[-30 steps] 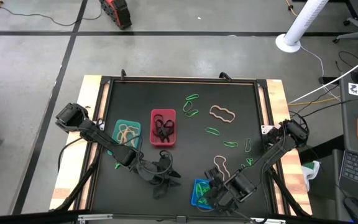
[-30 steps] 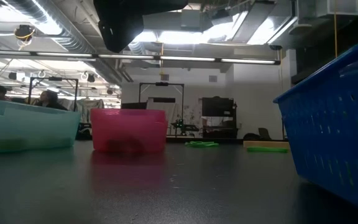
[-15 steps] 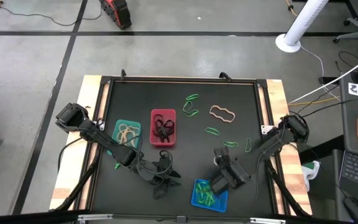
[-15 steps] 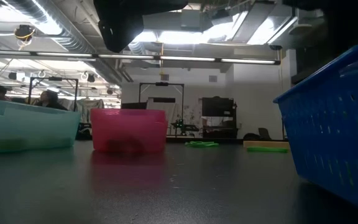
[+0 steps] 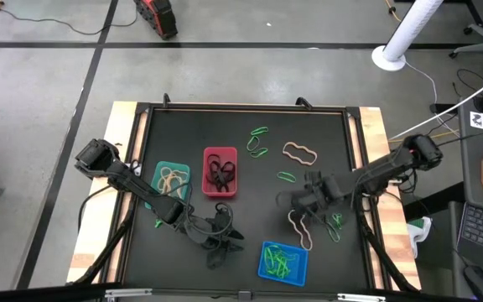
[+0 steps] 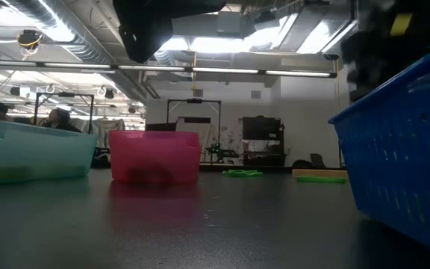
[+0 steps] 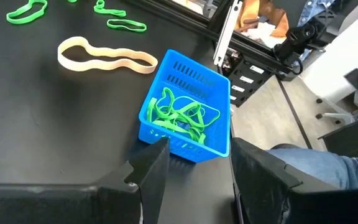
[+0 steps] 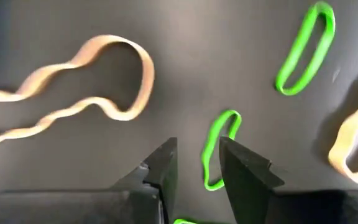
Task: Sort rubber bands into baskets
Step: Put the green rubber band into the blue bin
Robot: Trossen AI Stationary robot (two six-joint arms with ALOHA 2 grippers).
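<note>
Green bands [image 5: 280,263] are lying heaped in the blue basket [image 5: 263,252] at the near edge of the table, tan ones [image 5: 173,179] in the teal basket [image 5: 161,169], and black ones [image 5: 220,174] in the red basket [image 5: 219,153] just beside it. So the sort is looking well under way, though not finished: several green bands [image 5: 258,132] are still lying loose on the mat toward the far side and the right, along with a tan band [image 5: 300,153] further back and another tan one [image 5: 298,228] between the blue basket and the right arm.

The right gripper [image 5: 289,197] is hanging over the mat near that closer tan band, with a small green band [image 8: 218,147] just ahead of its fingers [image 8: 241,165]. The fingers are standing slightly apart and gripping nothing.

The left gripper [image 7: 194,165] is waiting near the table's front edge, beside the blue basket, jaws spread and empty.
</note>
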